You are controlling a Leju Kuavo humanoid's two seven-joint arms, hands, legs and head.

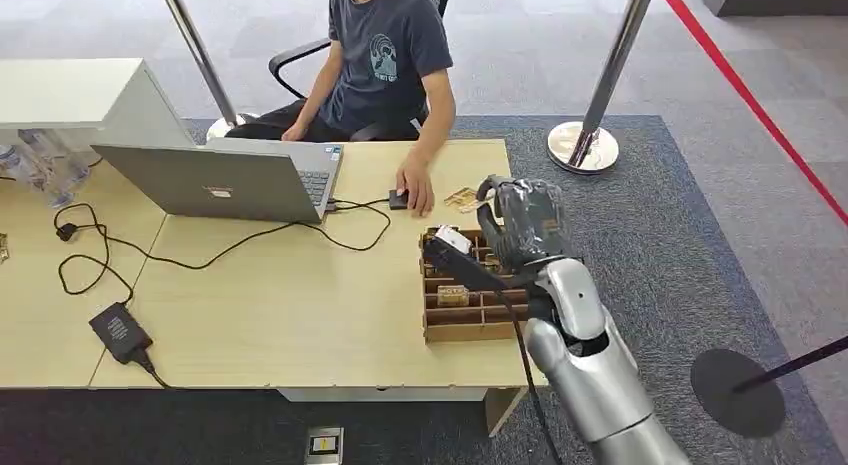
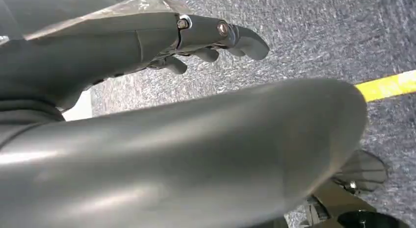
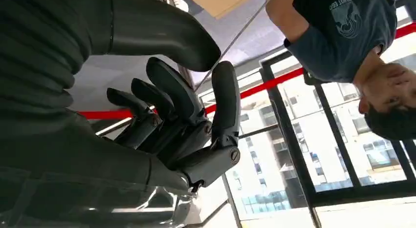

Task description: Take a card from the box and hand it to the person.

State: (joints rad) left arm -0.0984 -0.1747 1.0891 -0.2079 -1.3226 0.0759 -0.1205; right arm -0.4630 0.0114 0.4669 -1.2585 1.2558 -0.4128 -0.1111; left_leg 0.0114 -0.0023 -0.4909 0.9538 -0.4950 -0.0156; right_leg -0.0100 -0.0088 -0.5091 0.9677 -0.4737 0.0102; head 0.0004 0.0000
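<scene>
The cardboard box [image 1: 462, 310] with its small compartments stands at the desk's right end, and a card [image 1: 452, 295] lies in one of them. Another patterned card [image 1: 462, 198] is held in my right hand's fingertips, near the person's hand [image 1: 418, 192]. My right hand [image 1: 520, 223], wrapped in clear film, hovers above the box's far side. In the right wrist view its fingers [image 3: 186, 115] curl in toward the thumb [image 3: 167, 34] with a thin card between them. My left hand [image 2: 211, 37] hangs over the carpet, fingers stretched out and holding nothing.
The person [image 1: 385, 60] sits across the desk, fingers by a black mouse [image 1: 398, 199]. An open laptop [image 1: 225, 180], its cables and a power brick [image 1: 120, 332] lie to the left. A barrier post [image 1: 585, 140] stands behind the desk's right end.
</scene>
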